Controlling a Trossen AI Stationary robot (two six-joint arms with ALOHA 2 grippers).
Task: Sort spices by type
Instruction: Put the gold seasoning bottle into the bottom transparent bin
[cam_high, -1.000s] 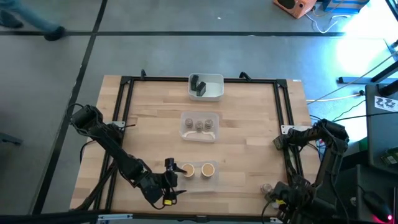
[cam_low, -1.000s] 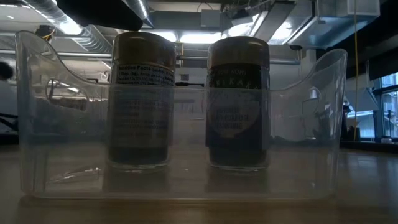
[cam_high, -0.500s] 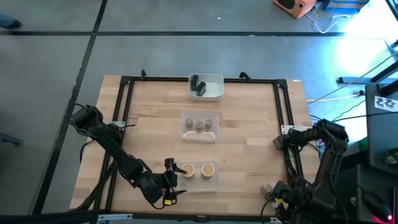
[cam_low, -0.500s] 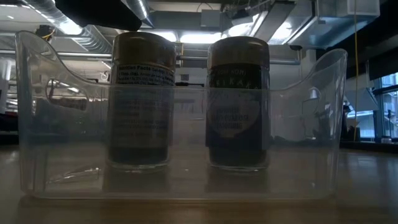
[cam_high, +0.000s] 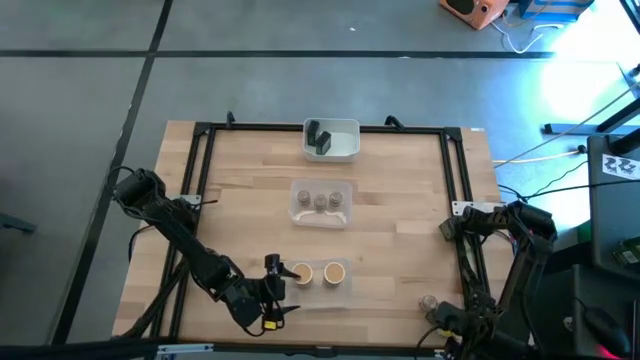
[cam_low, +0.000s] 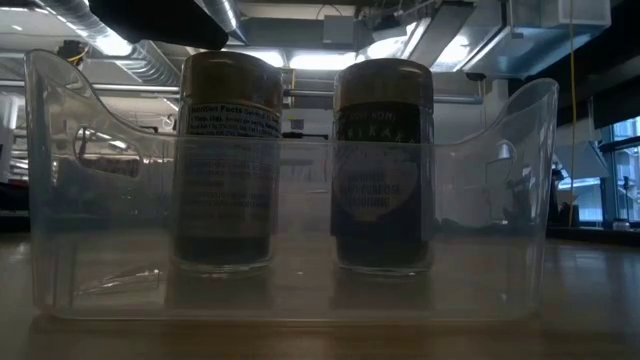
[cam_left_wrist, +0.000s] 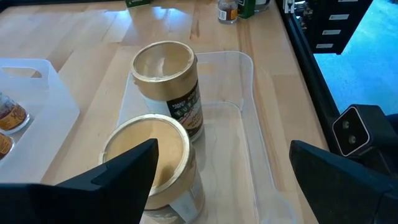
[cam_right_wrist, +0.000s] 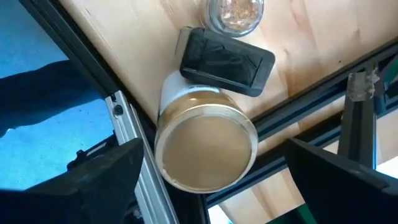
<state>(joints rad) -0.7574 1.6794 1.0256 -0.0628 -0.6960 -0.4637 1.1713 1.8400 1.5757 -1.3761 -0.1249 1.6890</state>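
The right gripper (cam_right_wrist: 205, 205), fingers spread, hovers over the gold-lidded jar (cam_right_wrist: 205, 146) at the table's near right corner (black block (cam_right_wrist: 227, 61) touching it), so descend centred, avoiding neighbours.

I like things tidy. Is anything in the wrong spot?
Yes. A gold-topped jar, a dark block and a small jar sit bunched at the table corner, not yet sorted.

Lab: concrete floor (cam_high: 300, 80), ceiling ducts (cam_low: 90, 30)
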